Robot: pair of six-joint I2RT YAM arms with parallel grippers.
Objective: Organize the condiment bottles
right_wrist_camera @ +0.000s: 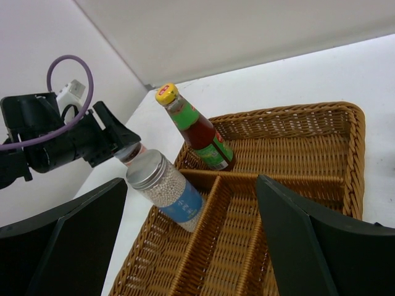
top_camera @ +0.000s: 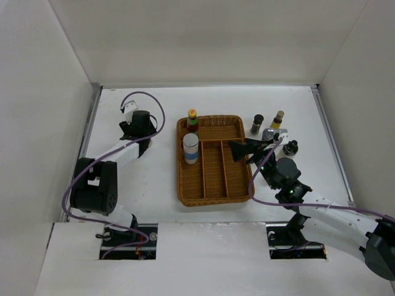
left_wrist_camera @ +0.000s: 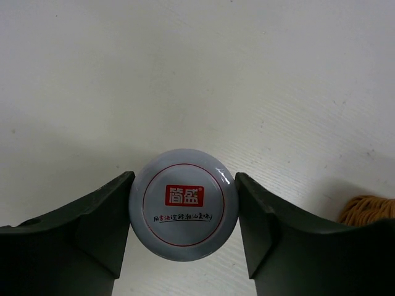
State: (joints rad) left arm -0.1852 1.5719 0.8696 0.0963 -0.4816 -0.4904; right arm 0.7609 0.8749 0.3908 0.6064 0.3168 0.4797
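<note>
The left hand (top_camera: 137,126) is pinching a white-capped bottle (left_wrist_camera: 184,205): in the left wrist view the round cap sits squarely between the two dark fingers (left_wrist_camera: 102,228), touched on both sides. The cap is seen end-on from straight above, so the bottle's long axis runs upright, in line with the camera. Whether its base rests on the counter (top_camera: 154,179) or hangs just above it cannot be told. The move ahead turns on where the basket (top_camera: 180,161) lies from this bottle. In the top view it is to the right, near but apart, and a bit of its woven rim shows at the lower right of the left wrist frame. A carry to the right across the basket's left rim looks like the likely path. A red sauce bottle (top_camera: 192,118) and a jar (top_camera: 191,148) already stand along the basket's left side. The right hand (top_camera: 244,150) hovers spread wide and empty over the basket's right edge, with small bottles (top_camera: 257,124) just beyond it at the upper right, so the right arm is plainly the nearer one
</note>
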